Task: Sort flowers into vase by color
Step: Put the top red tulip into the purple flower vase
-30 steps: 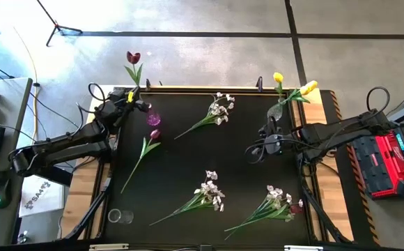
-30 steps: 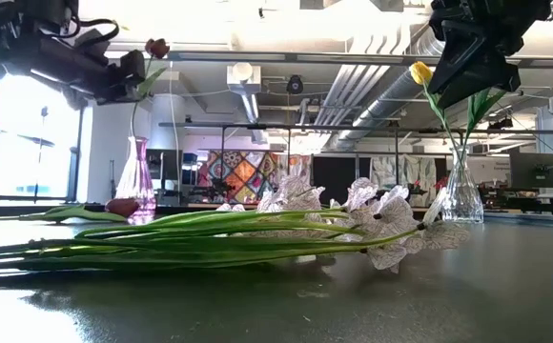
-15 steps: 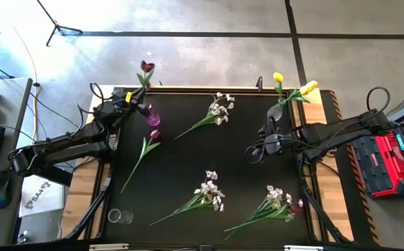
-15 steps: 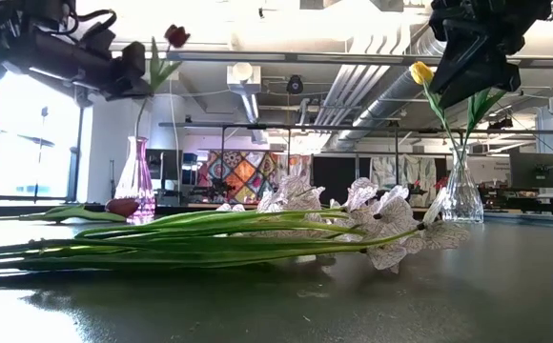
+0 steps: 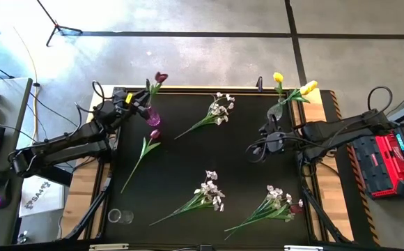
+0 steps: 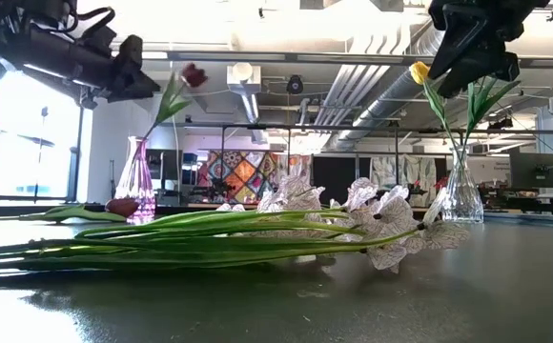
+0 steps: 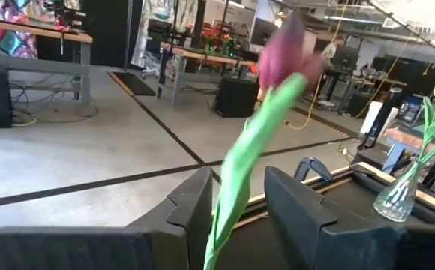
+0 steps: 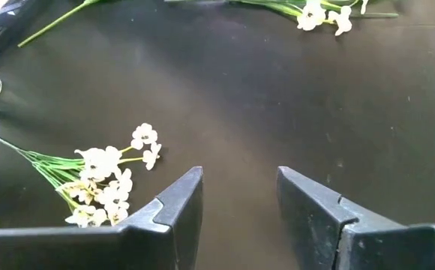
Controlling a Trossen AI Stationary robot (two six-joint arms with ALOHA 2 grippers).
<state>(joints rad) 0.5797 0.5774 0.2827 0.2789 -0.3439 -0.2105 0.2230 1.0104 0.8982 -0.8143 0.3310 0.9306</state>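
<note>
A dark maroon tulip [image 5: 159,80] stands with its stem in the pink vase [image 5: 153,118] at the table's far left. It leans toward the right, its bloom [image 6: 193,74] high. My left gripper [image 5: 138,103] is open beside it, and the stem [image 7: 232,195] runs up between the fingers. A second maroon tulip [image 5: 146,146] lies flat on the table. Two yellow tulips [image 5: 292,89] stand in the clear vase [image 6: 462,195]. My right gripper [image 5: 255,152] hovers open over the table near that vase. Three white sprays [image 5: 212,111] [image 5: 202,195] [image 5: 272,206] lie on the table. My left gripper has the tulip's stem [image 7: 229,214] between its open fingers, close to one finger [image 7: 195,217]. I cannot tell whether the stem touches that finger. The stem's lower end is in the pink vase.
A small clear glass [image 5: 120,216] lies near the table's near left corner. A red case [image 5: 386,164] sits off the right edge. The black mat [image 5: 188,160] has bare room in its middle, between the sprays.
The maroon tulip has tipped from leaning toward the far left to leaning toward the table's right. Its bloom has swung right and lower, while its stem end has stayed at the pink vase. My left gripper has shifted slightly right with it.
</note>
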